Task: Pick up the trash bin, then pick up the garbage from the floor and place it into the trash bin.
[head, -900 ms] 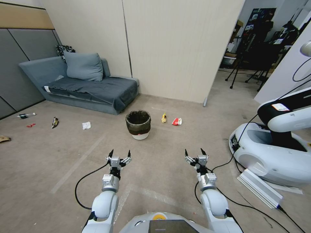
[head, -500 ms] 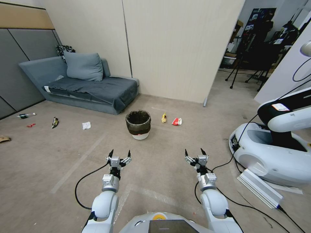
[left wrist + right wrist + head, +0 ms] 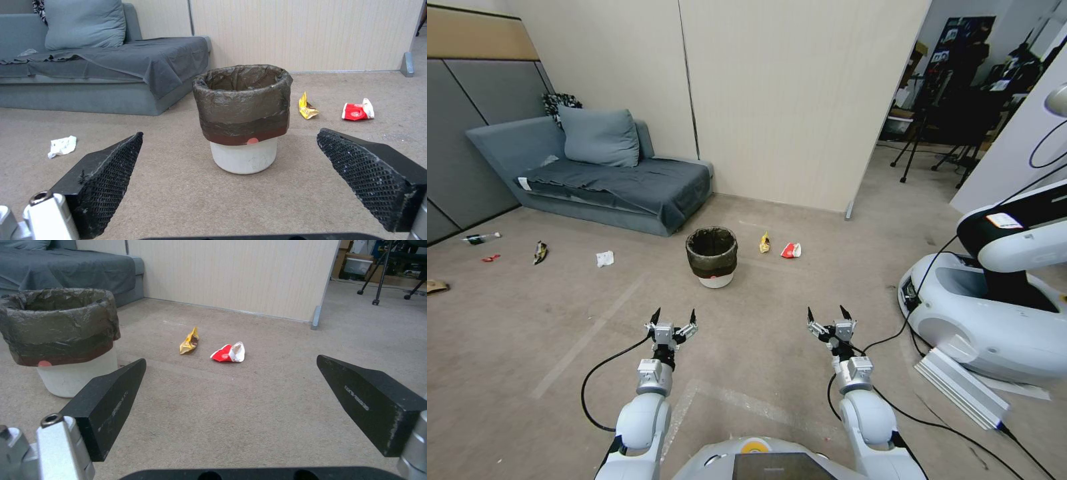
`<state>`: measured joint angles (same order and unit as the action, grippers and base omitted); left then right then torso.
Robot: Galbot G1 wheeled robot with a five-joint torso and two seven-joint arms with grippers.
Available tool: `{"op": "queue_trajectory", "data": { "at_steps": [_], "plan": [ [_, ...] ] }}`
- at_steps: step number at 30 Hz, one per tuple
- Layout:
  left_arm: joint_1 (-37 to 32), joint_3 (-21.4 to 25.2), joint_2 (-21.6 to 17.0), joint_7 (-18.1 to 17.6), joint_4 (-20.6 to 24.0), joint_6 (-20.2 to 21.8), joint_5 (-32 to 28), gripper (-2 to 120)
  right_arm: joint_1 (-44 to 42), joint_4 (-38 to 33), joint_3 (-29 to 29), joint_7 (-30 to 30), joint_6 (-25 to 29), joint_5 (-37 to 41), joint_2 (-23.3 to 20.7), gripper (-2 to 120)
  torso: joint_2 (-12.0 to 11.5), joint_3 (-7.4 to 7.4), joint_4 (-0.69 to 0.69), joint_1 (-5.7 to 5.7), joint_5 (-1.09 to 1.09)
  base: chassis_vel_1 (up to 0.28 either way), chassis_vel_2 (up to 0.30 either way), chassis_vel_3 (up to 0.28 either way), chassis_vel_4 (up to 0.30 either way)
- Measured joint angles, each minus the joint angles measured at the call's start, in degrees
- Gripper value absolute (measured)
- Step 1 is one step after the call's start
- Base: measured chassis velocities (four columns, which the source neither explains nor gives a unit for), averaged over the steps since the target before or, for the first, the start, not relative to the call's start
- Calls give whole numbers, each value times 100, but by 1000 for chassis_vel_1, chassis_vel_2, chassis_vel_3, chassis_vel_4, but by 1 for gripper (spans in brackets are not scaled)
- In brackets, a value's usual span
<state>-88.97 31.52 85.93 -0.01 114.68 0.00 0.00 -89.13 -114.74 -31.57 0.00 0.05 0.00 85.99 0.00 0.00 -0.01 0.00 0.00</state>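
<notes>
The trash bin (image 3: pixel 712 257), a small white bucket with a dark bag folded over its rim, stands upright on the beige floor (image 3: pixel 760 300) ahead of me; it is also seen as the trash bin (image 3: pixel 244 116) and the trash bin (image 3: pixel 62 336). Garbage lies around it: a yellow wrapper (image 3: pixel 764 243) and a red-and-white packet (image 3: pixel 791 250) to its right, a white tissue (image 3: pixel 604 258), a shiny wrapper (image 3: pixel 540 251), a small red scrap (image 3: pixel 490 258), a bottle (image 3: pixel 480 237) and a brown bag (image 3: pixel 436 287) to its left. My left gripper (image 3: pixel 674 315) and right gripper (image 3: pixel 827 313) hover open, short of the bin.
A grey sofa (image 3: pixel 594 173) stands against the back left wall. Another white robot base (image 3: pixel 994 313) with cables and a ribbed grey panel (image 3: pixel 964 387) sits close on my right. A beige partition (image 3: pixel 800 100) stands behind the bin; tripods (image 3: pixel 940 133) fill the doorway.
</notes>
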Motion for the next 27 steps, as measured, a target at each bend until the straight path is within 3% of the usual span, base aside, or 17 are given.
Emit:
{"op": "queue_trajectory", "data": {
  "at_steps": [5,8,9,12,13,16,19,22,27],
  "plan": [
    [-73,3,-9,-10,75,29,9,100,-125,-80,-43,1,42,-9,29,100,0,0,3,0,0,0,0,0,0],
    [-779,48,-110,-118,752,357,203,100,-869,-488,-299,48,277,-87,199,100,0,-1,0,0,-1,0,0,0,0],
    [-779,48,-110,-118,752,357,203,100,-869,-488,-299,48,277,-87,199,100,0,-1,0,0,-1,0,0,0,0],
    [-1615,103,-228,-252,1555,749,438,100,-1676,-941,-573,105,548,-177,385,100,0,-1,1,0,0,0,0,0,0],
    [-1615,103,-228,-252,1555,749,438,100,-1676,-941,-573,105,548,-177,385,100,0,-1,1,0,0,0,0,0,0],
    [-2248,141,-315,-358,2143,1022,612,100,-2327,-1306,-796,146,759,-247,536,100,0,-1,2,0,3,0,0,0,0],
    [-2373,137,-324,-389,2178,1071,638,100,-2661,-1490,-909,168,869,-281,616,100,0,-1,-1,0,-7,0,0,0,0],
    [-2377,126,-326,-393,2173,1072,640,100,-2706,-1514,-920,170,888,-288,623,100,0,-1,1,0,3,0,0,0,0],
    [-2355,109,-321,-393,2134,1055,640,100,-2701,-1518,-922,172,890,-288,623,100,0,-1,1,-1,0,0,0,0,0]
  ]
}}
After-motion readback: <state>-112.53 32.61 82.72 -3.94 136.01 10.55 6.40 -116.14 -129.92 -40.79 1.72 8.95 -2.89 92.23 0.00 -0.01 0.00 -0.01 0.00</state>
